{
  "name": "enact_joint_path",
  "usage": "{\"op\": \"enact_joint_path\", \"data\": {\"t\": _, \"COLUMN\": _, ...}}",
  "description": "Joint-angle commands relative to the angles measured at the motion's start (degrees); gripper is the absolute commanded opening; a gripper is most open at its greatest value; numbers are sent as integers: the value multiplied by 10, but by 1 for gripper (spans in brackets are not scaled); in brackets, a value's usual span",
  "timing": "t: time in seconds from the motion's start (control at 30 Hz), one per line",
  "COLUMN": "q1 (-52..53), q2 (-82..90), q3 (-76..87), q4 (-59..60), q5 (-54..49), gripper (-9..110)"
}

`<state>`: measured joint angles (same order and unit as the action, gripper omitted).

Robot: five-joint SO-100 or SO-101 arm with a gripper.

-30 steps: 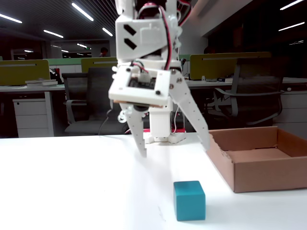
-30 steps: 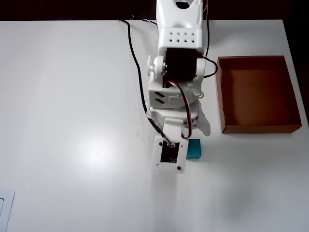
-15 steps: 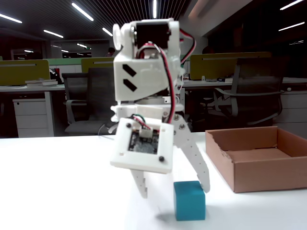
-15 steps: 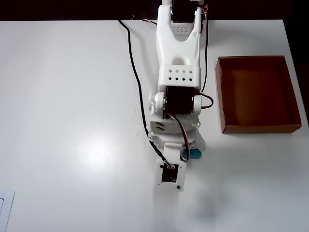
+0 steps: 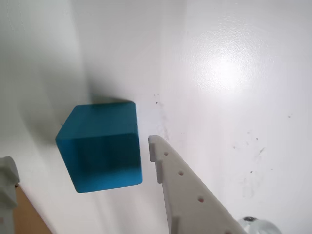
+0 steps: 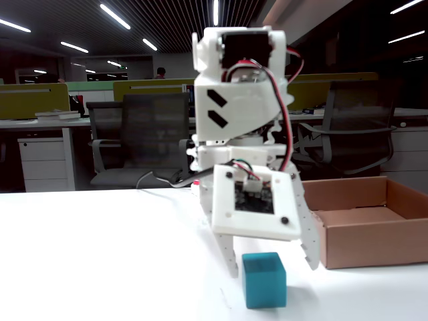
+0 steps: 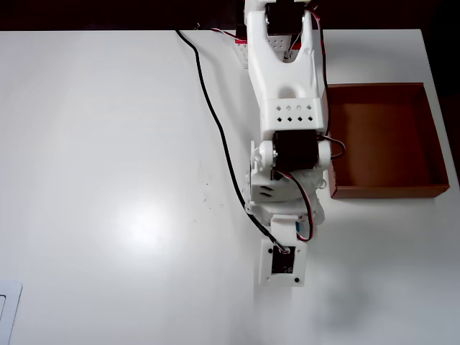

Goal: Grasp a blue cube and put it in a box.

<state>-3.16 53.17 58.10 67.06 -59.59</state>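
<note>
The white table (image 6: 100,267) is seen bearing the box (image 6: 364,227), which sits open at the right in the fixed view. The gripper (image 6: 271,264) is held spread open just left of the box, its fingers (image 5: 185,195) straddling the blue cube (image 6: 264,279). The cube rests on the table, apparently untouched, and is hidden under the arm in the overhead view.
</note>
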Motion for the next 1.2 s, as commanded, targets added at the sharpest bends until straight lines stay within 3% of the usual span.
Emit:
{"op": "enact_joint_path", "data": {"t": 0.0, "q1": -8, "q2": 12, "q3": -18, "q4": 3, "q5": 2, "gripper": 31}}
{"op": "enact_joint_path", "data": {"t": 1.17, "q1": -4, "q2": -5, "q3": 11, "q4": -27, "q5": 24, "gripper": 18}}
